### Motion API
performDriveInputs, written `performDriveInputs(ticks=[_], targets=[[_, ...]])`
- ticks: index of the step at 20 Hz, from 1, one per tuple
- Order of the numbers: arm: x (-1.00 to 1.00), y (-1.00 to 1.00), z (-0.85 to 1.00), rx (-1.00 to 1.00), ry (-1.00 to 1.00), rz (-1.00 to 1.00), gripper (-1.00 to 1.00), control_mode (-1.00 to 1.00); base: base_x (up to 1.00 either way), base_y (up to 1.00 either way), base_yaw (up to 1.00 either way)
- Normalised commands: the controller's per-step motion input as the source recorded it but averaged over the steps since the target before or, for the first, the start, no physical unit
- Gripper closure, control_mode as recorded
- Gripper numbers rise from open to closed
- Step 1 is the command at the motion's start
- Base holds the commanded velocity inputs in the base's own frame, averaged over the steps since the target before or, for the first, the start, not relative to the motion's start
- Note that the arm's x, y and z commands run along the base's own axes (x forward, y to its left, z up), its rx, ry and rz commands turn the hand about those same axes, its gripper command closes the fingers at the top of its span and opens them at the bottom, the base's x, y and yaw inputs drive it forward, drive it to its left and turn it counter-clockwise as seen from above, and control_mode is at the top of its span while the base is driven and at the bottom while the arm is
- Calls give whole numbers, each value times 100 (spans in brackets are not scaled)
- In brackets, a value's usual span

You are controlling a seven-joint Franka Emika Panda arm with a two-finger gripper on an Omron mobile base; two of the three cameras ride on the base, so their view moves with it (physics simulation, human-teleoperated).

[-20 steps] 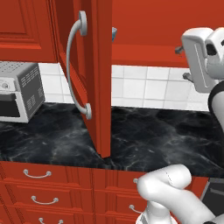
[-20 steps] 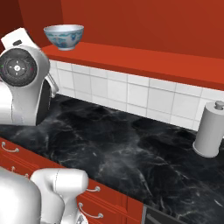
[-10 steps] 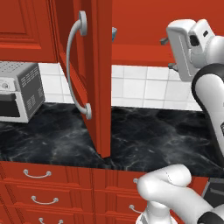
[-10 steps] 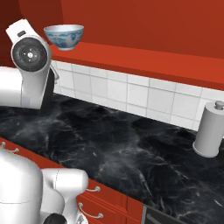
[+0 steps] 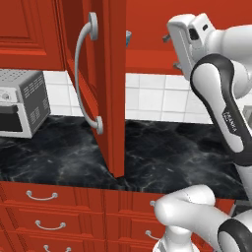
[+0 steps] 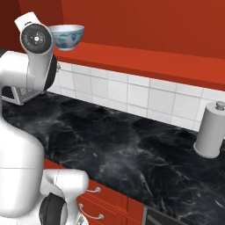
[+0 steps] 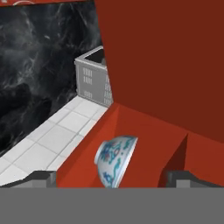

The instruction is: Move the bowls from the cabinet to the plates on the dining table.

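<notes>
A glossy white bowl with blue patterning stands on the bottom shelf of the red cabinet, whose door hangs open. In the left base view only a sliver of the bowl shows past the door's edge. My gripper is raised to shelf height, in front of the opening. In the hand view the gripper is open, and the bowl lies well beyond the fingertips, untouched. The plates and the dining table are out of view.
A black marble counter with a white tile backsplash runs below the cabinet. A grey toaster oven sits at its left and a paper towel roll at its right. Red drawers line the front.
The hand has risen and swung left toward the open cabinet and the bowl. Its jaws stayed open; the bowl and the door have not moved.
</notes>
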Motion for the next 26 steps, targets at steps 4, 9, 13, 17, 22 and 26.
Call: performDriveInputs(ticks=[4, 9, 13, 17, 22, 26], targets=[[56, 13, 0, -1, 2, 0, -100, -100, 0, 0, 0], [55, 15, 0, -1, 0, 0, -100, -100, 0, 0, 0], [55, 16, 0, -2, 0, 0, -100, -100, 0, 0, 0], [53, 16, 0, -2, 0, 0, -100, -100, 0, 0, 0], [52, 12, -2, -2, 0, 0, -100, -100, 0, 0, 0], [48, 5, -10, -4, 1, 0, -100, -100, 0, 0, 0]])
